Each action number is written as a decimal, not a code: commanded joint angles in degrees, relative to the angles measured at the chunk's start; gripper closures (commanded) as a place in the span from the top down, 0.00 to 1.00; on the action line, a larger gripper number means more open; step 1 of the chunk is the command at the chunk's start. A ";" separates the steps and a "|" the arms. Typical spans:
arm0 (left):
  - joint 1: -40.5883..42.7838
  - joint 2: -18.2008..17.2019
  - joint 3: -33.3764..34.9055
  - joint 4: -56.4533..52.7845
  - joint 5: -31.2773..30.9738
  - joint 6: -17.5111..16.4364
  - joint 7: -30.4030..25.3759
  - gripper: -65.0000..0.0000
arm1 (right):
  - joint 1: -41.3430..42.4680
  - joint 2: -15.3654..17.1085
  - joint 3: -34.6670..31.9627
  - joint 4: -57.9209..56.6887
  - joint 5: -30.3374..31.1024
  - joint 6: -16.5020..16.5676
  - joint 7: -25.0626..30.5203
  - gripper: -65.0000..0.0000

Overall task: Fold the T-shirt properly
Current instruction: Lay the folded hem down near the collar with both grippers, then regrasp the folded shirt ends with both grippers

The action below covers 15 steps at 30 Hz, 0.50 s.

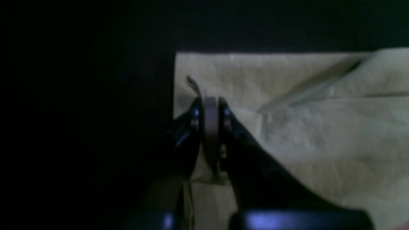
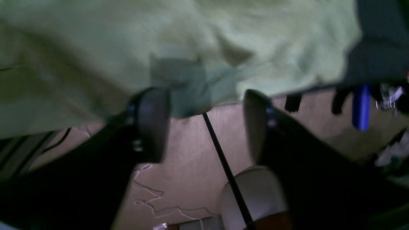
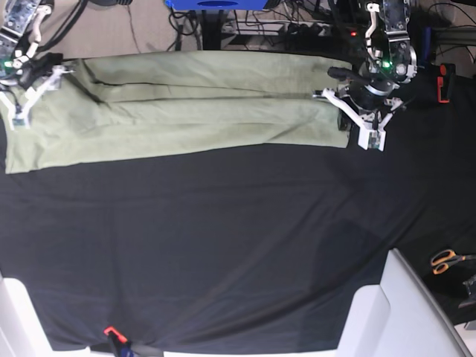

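Left gripper (image 1: 211, 110) is clamped on the T-shirt (image 3: 193, 111) edge, right gripper's (image 2: 204, 124) jaws are apart near the other end.

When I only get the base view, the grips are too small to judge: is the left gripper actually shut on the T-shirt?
Observer: Yes. The left wrist view shows the left gripper pinching a raised fold of the T-shirt near its corner.
Operator: And the right one?
Observer: The right wrist view shows the right gripper with its jaws well apart. A cloth edge hangs between the fingers, but it is not pinched.
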 commanded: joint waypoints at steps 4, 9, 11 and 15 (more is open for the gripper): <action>-0.14 -0.59 -0.28 0.81 -0.27 0.01 -0.98 0.00 | 0.88 0.90 3.49 5.45 -0.02 -4.29 6.01 0.61; -0.22 -0.59 -0.71 1.43 -0.27 0.01 -0.98 0.18 | 5.71 3.89 3.40 3.69 0.15 -4.20 10.23 0.61; -0.31 -0.59 -0.80 2.22 -0.27 0.01 -0.98 0.38 | 9.14 5.30 3.49 0.08 0.15 -1.03 12.95 0.61; -1.01 -0.67 -1.07 5.03 -0.36 0.01 -0.98 0.71 | 16.53 8.72 3.84 -10.11 0.15 5.21 15.15 0.60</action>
